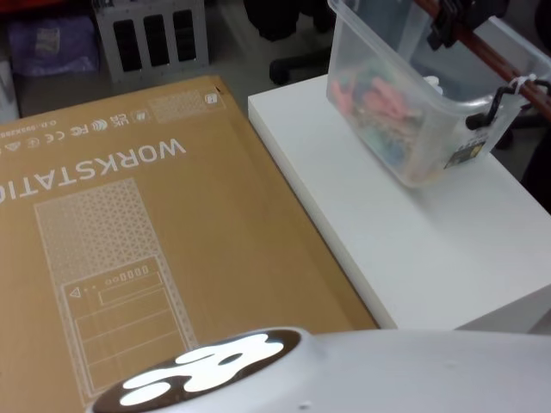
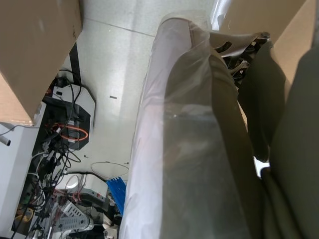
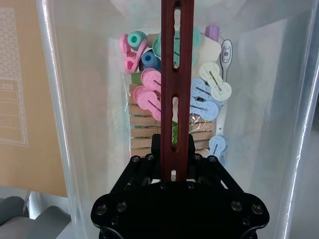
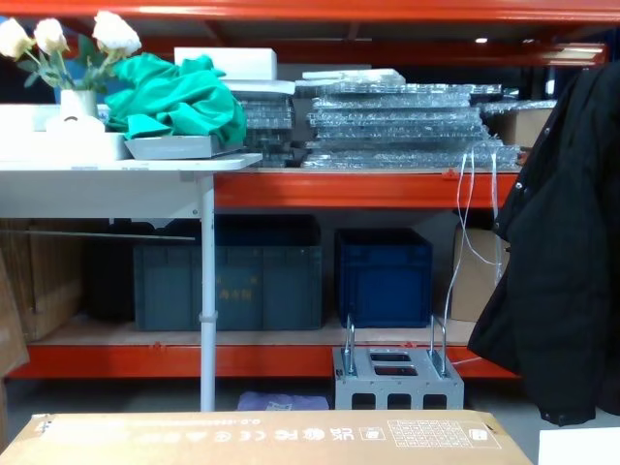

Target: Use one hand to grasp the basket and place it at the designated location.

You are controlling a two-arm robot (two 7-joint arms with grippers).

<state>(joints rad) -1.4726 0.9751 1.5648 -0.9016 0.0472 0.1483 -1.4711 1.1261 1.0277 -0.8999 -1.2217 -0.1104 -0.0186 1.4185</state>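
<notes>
Light came evenly from above. A strong white glare lay on the glossy dark patch [image 1: 202,366] low in the head view. The white table [image 1: 413,249] looked bright, and soft reflections streaked the clear basket [image 3: 55,99]. The lower shelves [image 4: 281,276] were dim.

A flat cardboard box [image 4: 262,438] lies in the foreground, before an orange shelf rack [image 4: 368,189] holding blue crates [image 4: 383,276], with a black coat [image 4: 562,271] hanging at the right.
</notes>
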